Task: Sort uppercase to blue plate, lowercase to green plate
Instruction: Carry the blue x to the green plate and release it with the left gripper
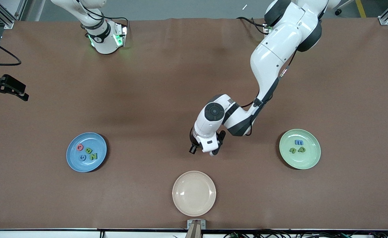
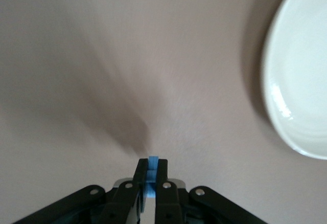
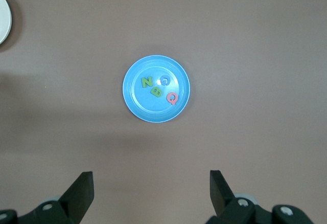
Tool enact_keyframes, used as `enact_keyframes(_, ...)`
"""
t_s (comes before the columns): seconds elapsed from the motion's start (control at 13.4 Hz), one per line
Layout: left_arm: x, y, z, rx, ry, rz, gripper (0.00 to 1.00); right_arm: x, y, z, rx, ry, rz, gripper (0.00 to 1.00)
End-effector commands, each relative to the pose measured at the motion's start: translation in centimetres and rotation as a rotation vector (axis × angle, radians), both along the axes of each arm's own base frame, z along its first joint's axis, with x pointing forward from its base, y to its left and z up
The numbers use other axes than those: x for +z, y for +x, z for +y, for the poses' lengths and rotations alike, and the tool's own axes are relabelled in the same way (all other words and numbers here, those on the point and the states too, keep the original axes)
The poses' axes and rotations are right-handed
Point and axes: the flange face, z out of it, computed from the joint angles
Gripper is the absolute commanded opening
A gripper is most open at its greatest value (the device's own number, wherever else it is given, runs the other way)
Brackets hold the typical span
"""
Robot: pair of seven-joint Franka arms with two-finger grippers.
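Observation:
My left gripper (image 1: 203,151) hangs over bare table beside the cream plate (image 1: 194,193), between the blue and green plates. In the left wrist view it (image 2: 151,166) is shut on a small blue foam letter, the x (image 2: 154,160). The blue plate (image 1: 73,162) holds the red-pink Q (image 1: 79,147), green B (image 1: 89,150), blue G (image 1: 82,157) and green N (image 1: 93,156). The green plate (image 1: 308,162) holds the blue m (image 1: 298,142), green n (image 1: 292,150) and green p (image 1: 301,149). My right gripper (image 3: 152,183) is open and empty, high over the blue plate (image 3: 138,106), and waits.
The cream plate is empty and stands nearest the front camera, at the table's middle; it also shows in the left wrist view (image 2: 301,70). The right arm's hand (image 1: 10,87) shows at the right arm's end of the table.

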Motion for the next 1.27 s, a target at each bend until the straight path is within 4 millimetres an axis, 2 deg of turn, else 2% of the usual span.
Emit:
enact_keyframes(0.0, 5.1, 2.1, 4.2, -0.053, 0.091, 0.007, 0.0, 0.4, -0.2, -0.1, -0.014, -0.009, 0.001, 1.0)
enact_keyframes(0.3, 7.1, 5.1, 12.8, -0.231, 0.239, 0.084, 0.0, 1.1, 0.0, -0.5, -0.021, -0.006, -0.02, 1.0)
enact_keyframes(0.52, 8.2, 6.4, 19.1, -0.361, 0.32, 0.174, 0.0, 1.5, -0.1, -0.7, -0.006, -0.009, -0.019, 1.0)
enact_keyframes(0.67, 8.2, 6.6, 25.5, -0.444, 0.348, 0.242, 0.0, 1.8, -0.2, -0.9, 0.03, -0.011, -0.023, 1.0)
enact_keyframes(0.74, 8.3, 6.6, 29.4, -0.489, 0.351, 0.264, 0.0, 1.9, -0.2, -0.8, 0.046, -0.013, -0.023, 1.0)
enact_keyframes(0.97, 6.7, 6.8, 39.8, -0.549, 0.324, 0.325, 0.01, 1.6, -0.5, -0.8, 0.044, -0.012, 0.005, 1.0)
enact_keyframes(1.12, 5.9, 7.1, 44.4, -0.559, 0.299, 0.335, 0.03, 1.6, -0.3, -0.8, 0.041, -0.008, -0.005, 1.0)
enact_keyframes(1.19, 5.5, 7.3, 46.0, -0.545, 0.29, 0.33, 0.05, 1.7, -0.2, -1.1, 0.04, -0.013, -0.006, 1.0)
